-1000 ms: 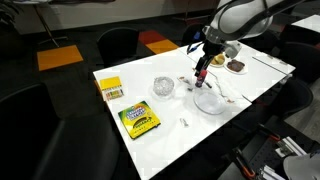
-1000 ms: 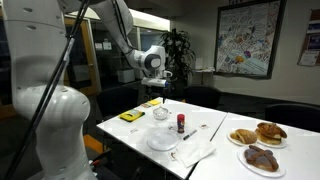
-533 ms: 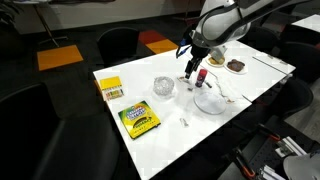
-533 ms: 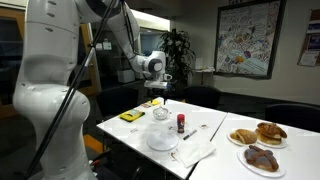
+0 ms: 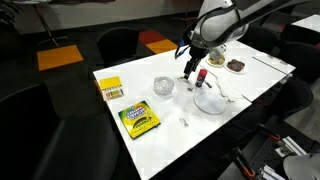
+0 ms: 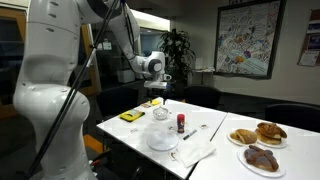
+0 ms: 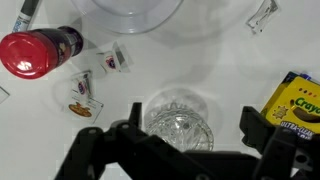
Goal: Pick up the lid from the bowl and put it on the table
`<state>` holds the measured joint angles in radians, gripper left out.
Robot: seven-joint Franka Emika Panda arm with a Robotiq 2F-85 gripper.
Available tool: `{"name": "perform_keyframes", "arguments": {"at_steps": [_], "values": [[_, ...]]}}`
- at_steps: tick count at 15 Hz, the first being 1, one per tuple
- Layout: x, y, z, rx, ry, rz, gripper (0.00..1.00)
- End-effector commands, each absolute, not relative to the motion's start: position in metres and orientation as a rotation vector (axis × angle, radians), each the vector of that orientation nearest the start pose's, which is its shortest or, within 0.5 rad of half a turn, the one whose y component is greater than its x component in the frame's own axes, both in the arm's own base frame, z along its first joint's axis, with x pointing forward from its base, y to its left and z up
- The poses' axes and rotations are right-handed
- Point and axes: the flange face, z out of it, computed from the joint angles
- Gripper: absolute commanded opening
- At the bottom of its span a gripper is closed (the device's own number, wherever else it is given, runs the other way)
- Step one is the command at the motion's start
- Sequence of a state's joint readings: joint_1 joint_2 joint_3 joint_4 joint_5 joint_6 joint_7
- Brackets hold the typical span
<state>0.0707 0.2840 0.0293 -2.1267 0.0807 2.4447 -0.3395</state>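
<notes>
The small clear cut-glass bowl (image 5: 163,87) stands on the white table (image 5: 170,125), left of a larger flat clear plate (image 5: 210,100). It also shows in an exterior view (image 6: 160,112). In the wrist view the lid (image 7: 178,112) sits on the bowl (image 7: 178,128); glass on glass, the two are hard to tell apart. My gripper (image 7: 192,120) is open, its fingers either side of the bowl, well above it. In both exterior views the gripper (image 5: 188,70) (image 6: 154,92) hangs over the table, holding nothing.
A red-capped bottle (image 5: 202,77) (image 7: 35,52) stands near the plate (image 7: 135,8). A green crayon box (image 5: 139,120) (image 7: 295,100) and a yellow box (image 5: 111,88) lie at one end. Pastry plates (image 6: 258,133) and small packets (image 7: 85,97) are also on the table.
Since a second ago the gripper has moved from above the red bottle towards the bowl. In the last half second it has hardly moved.
</notes>
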Motion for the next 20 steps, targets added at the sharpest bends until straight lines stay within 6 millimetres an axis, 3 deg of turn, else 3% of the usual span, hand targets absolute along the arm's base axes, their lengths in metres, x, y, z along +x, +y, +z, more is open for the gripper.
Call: {"name": "perform_keyframes", "arguments": {"at_steps": [1,9,20], "values": [[0.589,0.068,0.263,-3.001,-0.641,-0.094,1.00],[0.619,0.085,0.237,-3.015,-0.808,-0.112,1.00],[0.658,0.096,0.215,-2.941,-0.845,-0.191,1.00]]}}
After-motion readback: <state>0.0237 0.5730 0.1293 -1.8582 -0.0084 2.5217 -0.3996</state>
